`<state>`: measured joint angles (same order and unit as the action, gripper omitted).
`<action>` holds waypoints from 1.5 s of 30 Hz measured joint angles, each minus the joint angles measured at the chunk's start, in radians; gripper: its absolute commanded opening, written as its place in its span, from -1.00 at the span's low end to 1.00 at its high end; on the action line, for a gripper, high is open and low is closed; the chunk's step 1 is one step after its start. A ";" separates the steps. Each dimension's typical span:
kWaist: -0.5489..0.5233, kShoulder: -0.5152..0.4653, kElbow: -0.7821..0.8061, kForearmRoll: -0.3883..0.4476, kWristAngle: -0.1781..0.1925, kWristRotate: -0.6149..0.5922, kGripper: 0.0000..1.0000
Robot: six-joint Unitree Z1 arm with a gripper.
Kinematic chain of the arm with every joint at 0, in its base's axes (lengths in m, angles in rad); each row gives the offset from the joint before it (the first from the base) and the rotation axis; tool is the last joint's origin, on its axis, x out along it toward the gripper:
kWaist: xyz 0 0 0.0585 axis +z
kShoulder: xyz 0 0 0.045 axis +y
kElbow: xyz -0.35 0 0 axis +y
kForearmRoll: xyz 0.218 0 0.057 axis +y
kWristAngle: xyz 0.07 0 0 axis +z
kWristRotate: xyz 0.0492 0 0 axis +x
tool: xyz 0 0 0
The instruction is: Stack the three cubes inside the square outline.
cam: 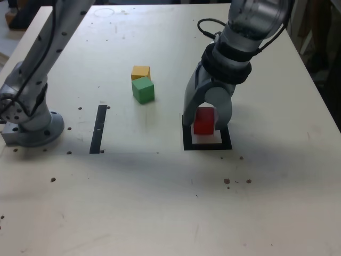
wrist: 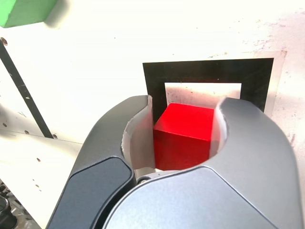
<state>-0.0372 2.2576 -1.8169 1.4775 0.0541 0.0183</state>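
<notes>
Gripper [wrist: 187, 100] astride 1 red cube [wrist: 182, 145], grip unclear | 1 square outline [wrist: 209, 71] | 1 green cube [cam: 143, 90] | 1 yellow cube [cam: 140, 72]

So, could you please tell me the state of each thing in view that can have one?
End effector: around the red cube, jaws either side.
Red cube: between the jaws, over the outline's pale centre.
Square outline: partly hidden by the jaws.
Green cube: on the table, outside the outline.
Yellow cube: beyond the green one, partly hidden.
</notes>
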 measured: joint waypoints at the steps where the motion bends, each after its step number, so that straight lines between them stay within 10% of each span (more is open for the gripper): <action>1: 0.000 0.000 0.000 0.000 0.000 0.000 0.94; 14: 0.000 -0.005 0.004 0.002 0.006 -0.008 0.99; 27: 0.081 -0.218 0.131 0.041 0.121 -0.002 0.99; 45: 0.425 -0.432 0.440 -0.090 0.152 0.271 0.96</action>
<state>0.3882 1.8252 -1.3769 1.3876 0.2058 0.2890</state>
